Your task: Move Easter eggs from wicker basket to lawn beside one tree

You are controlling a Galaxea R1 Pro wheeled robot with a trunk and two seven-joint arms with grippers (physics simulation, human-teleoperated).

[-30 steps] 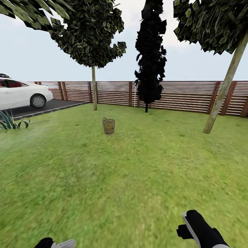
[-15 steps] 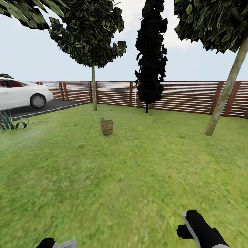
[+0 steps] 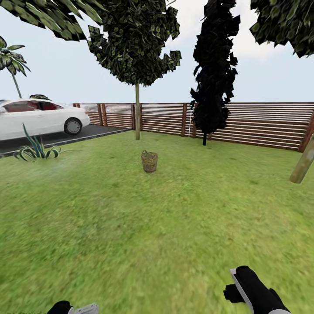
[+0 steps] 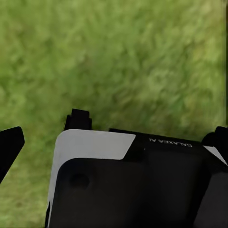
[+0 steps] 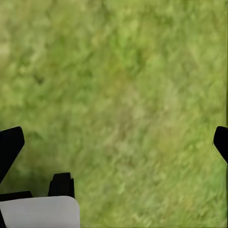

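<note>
Standing on the lawn (image 3: 131, 226), well ahead of both arms: basket (image 3: 149, 161), upright, brown open weave, tapering to its base, slightly left of centre. Left gripper (image 4: 114, 137) marginally nearer in line; right gripper (image 5: 114, 142) further off to the side. Both spread, empty, over grass. Eggs not discernible inside. Thin-trunked tree (image 3: 137, 111) just beyond basket, near fence (image 3: 261, 124).

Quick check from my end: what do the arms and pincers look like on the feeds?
Both arms are glossy black with white panels. The right arm has a white strip along its edge; the left arm ends in pale grey. The left wrist view shows a white plate and, beside it, small lettering on black. Pincer fingertips are black. No cables visible.
</note>
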